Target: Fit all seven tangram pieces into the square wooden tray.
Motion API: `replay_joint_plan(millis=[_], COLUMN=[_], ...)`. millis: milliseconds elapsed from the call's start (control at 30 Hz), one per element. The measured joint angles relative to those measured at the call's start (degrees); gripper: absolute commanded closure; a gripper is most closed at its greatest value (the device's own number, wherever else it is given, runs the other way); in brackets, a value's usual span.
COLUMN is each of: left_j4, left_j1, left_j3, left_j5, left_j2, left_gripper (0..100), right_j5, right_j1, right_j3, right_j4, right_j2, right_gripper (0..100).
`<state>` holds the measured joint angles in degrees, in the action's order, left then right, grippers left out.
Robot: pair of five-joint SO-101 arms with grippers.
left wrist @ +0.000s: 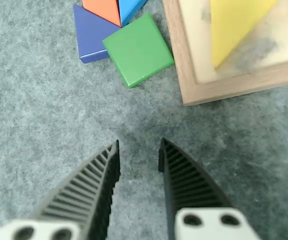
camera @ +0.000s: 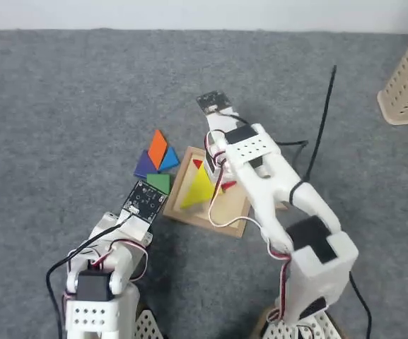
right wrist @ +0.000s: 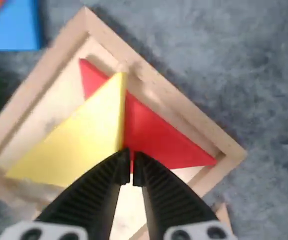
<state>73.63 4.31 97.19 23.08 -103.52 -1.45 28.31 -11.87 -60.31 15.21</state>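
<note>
The square wooden tray (camera: pixel 205 223) is lying mid-table on grey carpet (camera: pixel 62 106). Inside it, a yellow triangle (camera: pixel 199 189) is resting partly over a red triangle (right wrist: pixel 158 135).

Just left of the tray, four pieces are sitting bunched together on the carpet. These are a green square (left wrist: pixel 139 49) nearest the tray, then a purple piece (left wrist: pixel 91 32), an orange parallelogram (camera: pixel 158 147) and a blue triangle (camera: pixel 169 160).

The right gripper (right wrist: pixel 129 156) is hanging over the tray at the yellow-red seam. Its fingers are clenched to a thin slit, and whether they are pinching anything is unclear.

The left gripper (left wrist: pixel 139 147) is hovering over bare carpet near the green square, released and grasping nothing.

A perforated beige basket (camera: pixel 407 78) is standing far right.
</note>
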Motion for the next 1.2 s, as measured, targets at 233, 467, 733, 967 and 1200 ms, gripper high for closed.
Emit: replay_joint_plan(millis=[233, 467, 733, 967, 1200], left_j4=[0.0, 0.0, 0.0, 0.0, 0.0], left_j1=[0.0, 0.0, 0.0, 0.0, 0.0], left_j3=[0.0, 0.0, 0.0, 0.0, 0.0], left_j5=[0.0, 0.0, 0.0, 0.0, 0.0], left_j2=[0.0, 0.0, 0.0, 0.0, 0.0], left_gripper=[88, 88, 88, 88, 88], right_j5=[0.0, 0.0, 0.0, 0.0, 0.0], right_j1=[3.25, 3.78, 3.78, 3.87, 3.87], right_j3=[1.23, 1.41, 1.41, 1.41, 1.41], right_j4=[0.35, 0.53, 2.02, 3.78, 4.04], right_j2=[1.05, 1.05, 1.05, 1.05, 1.05], right_gripper=[99.0, 98.9, 98.9, 98.8, 98.7])
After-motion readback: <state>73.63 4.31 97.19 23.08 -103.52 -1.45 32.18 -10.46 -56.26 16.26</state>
